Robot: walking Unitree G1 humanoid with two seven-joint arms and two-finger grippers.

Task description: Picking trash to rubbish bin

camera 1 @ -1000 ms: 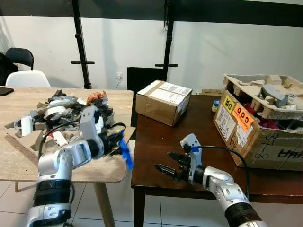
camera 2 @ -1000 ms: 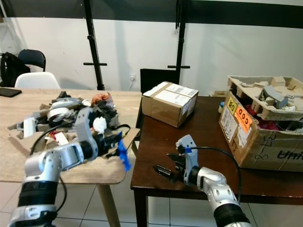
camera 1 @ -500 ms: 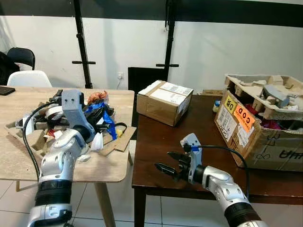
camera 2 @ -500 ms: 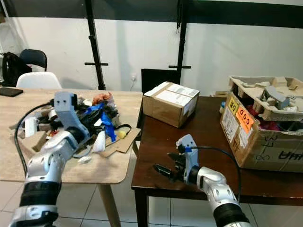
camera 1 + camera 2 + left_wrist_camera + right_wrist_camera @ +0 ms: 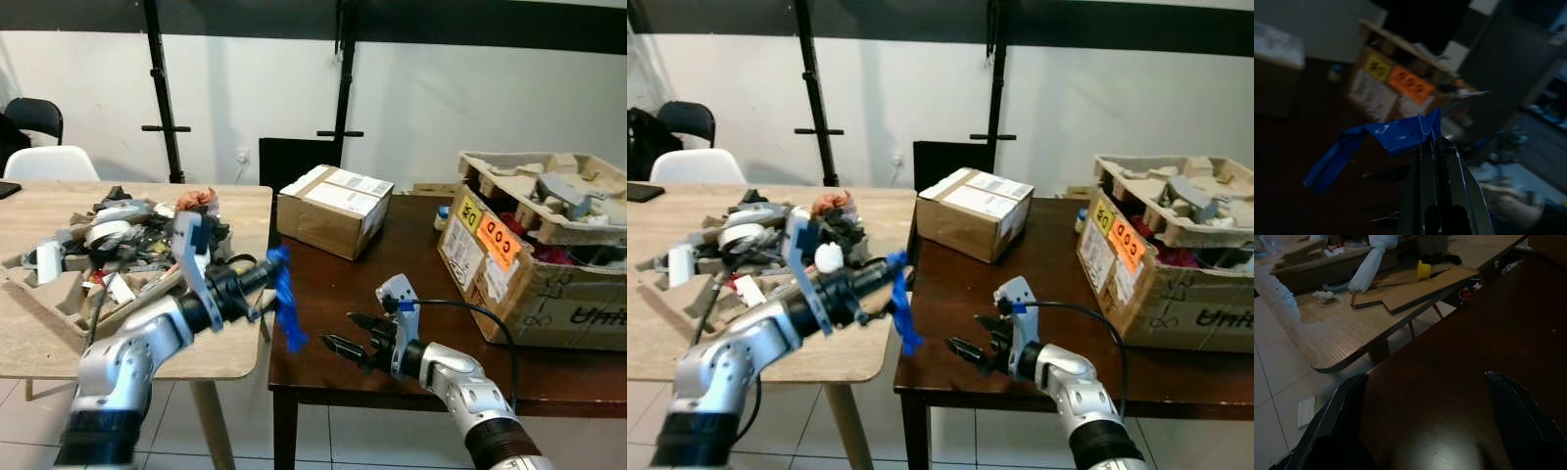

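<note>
Trash, a blue plastic strip [image 5: 285,299], hangs from the left gripper [image 5: 266,272] over the gap between the light table [image 5: 39,338] and the dark table [image 5: 392,264]. The right gripper [image 5: 338,334] hovers over the dark table, fingers apart.

Left wrist view: fingers [image 5: 1426,166] pinch the strip against a dim box.

Right wrist view: wide fingers [image 5: 1337,421] frame dark wood and the light table's corner.

Head eyes look forward and down over both desks [image 5: 147,343] — wrist views sit close along their fingers, sharing the dark desk [image 5: 1488,357].
</note>
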